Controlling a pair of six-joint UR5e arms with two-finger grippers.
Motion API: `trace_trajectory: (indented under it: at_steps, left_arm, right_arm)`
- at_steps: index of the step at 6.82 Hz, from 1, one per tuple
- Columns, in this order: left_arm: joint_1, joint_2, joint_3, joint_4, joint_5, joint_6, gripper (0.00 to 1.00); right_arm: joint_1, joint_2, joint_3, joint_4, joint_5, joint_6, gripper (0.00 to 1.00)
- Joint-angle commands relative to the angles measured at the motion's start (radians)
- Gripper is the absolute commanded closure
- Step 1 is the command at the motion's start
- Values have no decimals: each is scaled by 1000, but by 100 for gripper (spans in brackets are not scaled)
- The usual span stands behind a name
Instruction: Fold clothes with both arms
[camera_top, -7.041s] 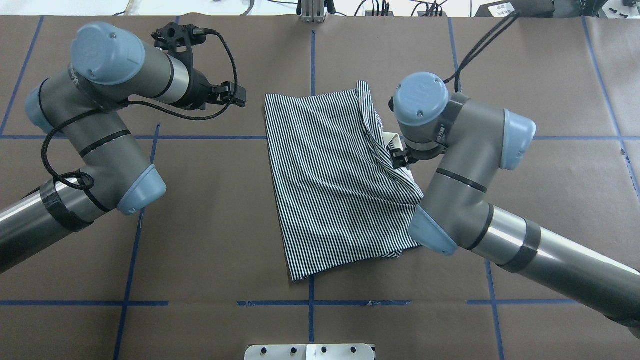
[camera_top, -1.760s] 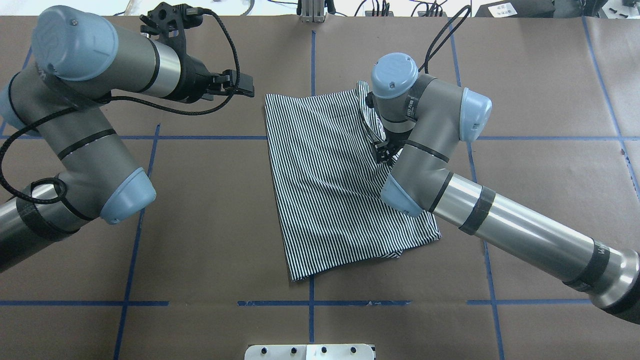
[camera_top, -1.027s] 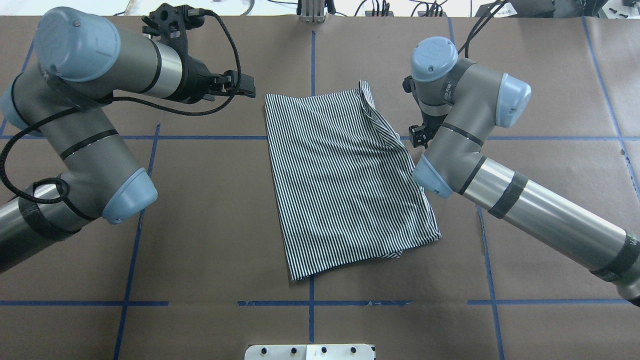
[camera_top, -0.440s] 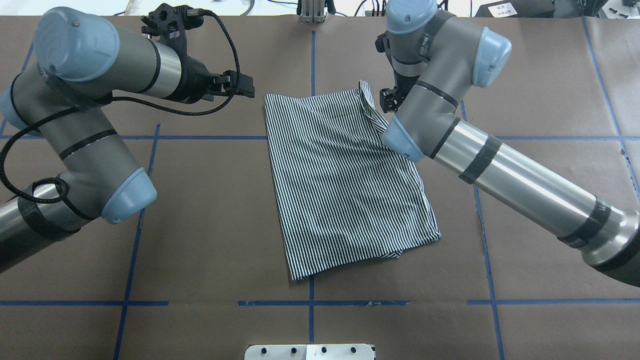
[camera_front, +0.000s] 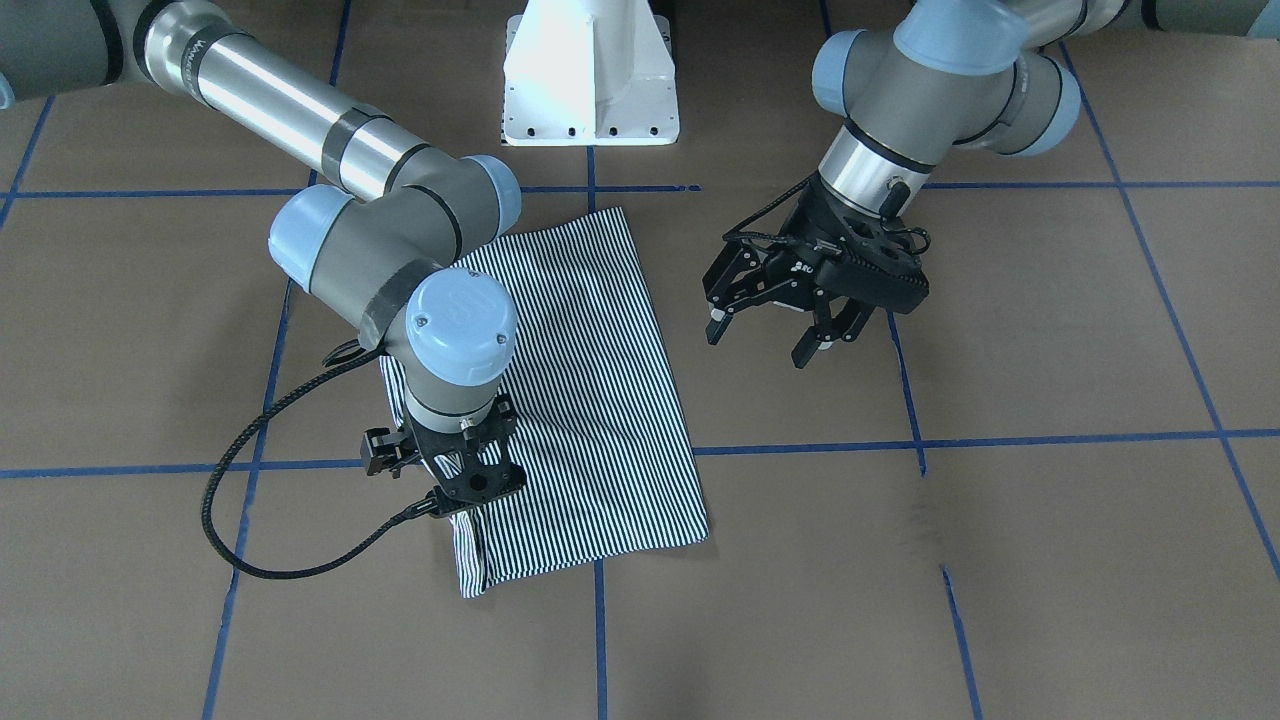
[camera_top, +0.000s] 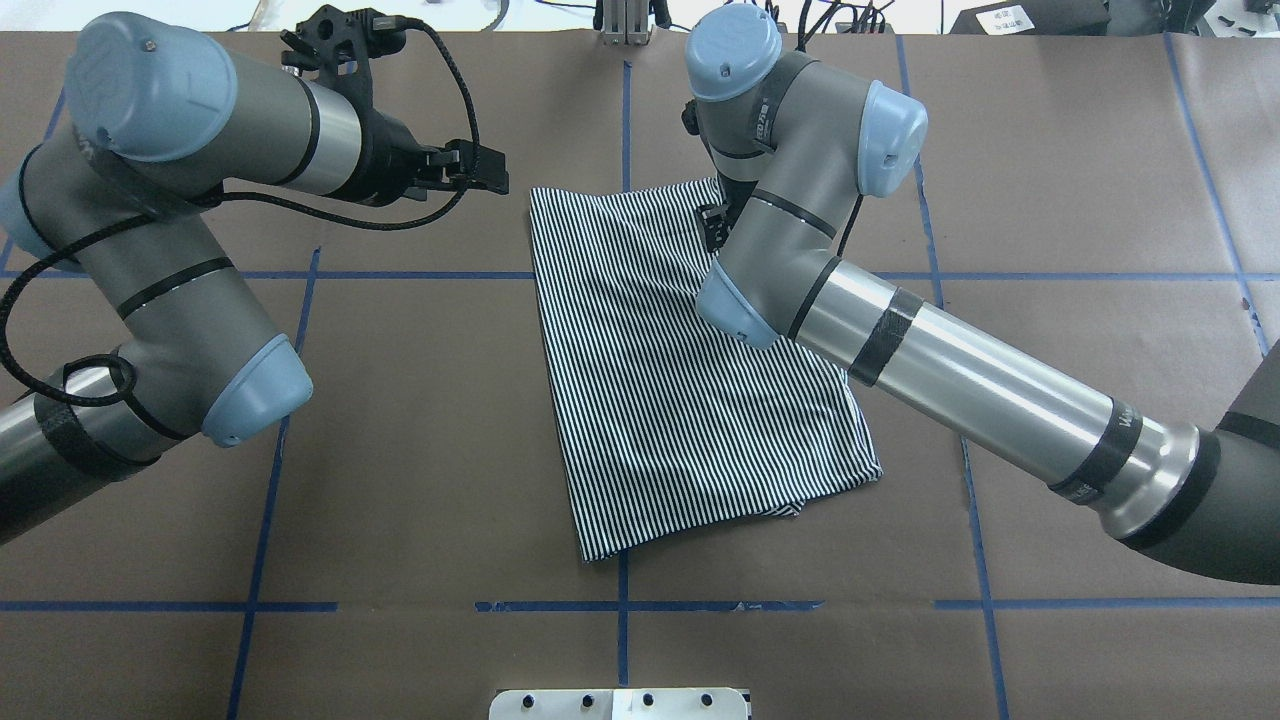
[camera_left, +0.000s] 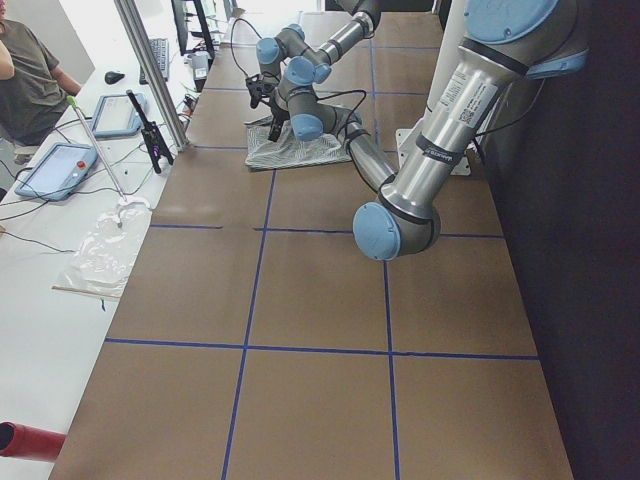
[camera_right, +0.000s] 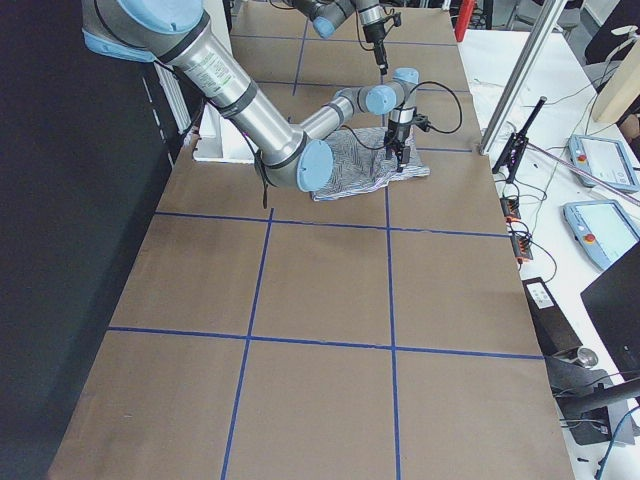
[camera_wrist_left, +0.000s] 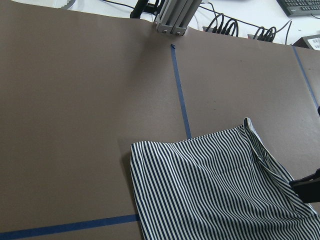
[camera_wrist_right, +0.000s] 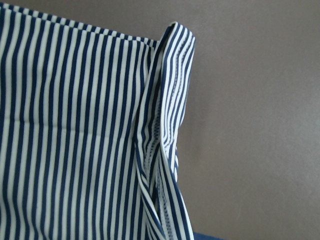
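The striped shirt (camera_top: 680, 400) lies folded into a rough rectangle in the middle of the brown table, also seen as the shirt (camera_front: 590, 400). Its collar and placket are hidden. My right gripper (camera_front: 465, 490) points straight down over the shirt's far right corner (camera_top: 725, 190); it is open. The right wrist view shows the shirt's doubled hem edge (camera_wrist_right: 170, 100). My left gripper (camera_front: 757, 345) hovers open and empty over bare table, just left of the shirt's far left corner (camera_wrist_left: 135, 147).
The white pedestal base (camera_front: 590, 80) stands at the robot's side of the table. An aluminium post (camera_top: 625, 20) and cables sit at the far edge. Blue tape lines (camera_top: 400, 275) grid the brown paper. A person (camera_left: 30, 80) and tablets (camera_right: 600, 160) are beyond the far edge.
My right arm has swung from the shirt's right edge up to its far right corner. The cream collar seen earlier is covered. The left arm has risen a little.
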Motion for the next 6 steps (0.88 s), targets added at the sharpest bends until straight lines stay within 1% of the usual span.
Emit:
trace_trajectory:
  at_steps: [1, 3, 6]
  left_arm:
    - [-2, 1, 1, -2, -8, 0, 0]
    - [-2, 1, 1, -2, -14, 0, 0]
    - [-2, 1, 1, -2, -13, 2, 0]
  right_arm:
    - [-9, 0, -44, 42, -6, -1, 0]
    - [-10, -5, -88, 80, -20, -3, 0]
    - [10, -8, -92, 80, -31, -16, 0]
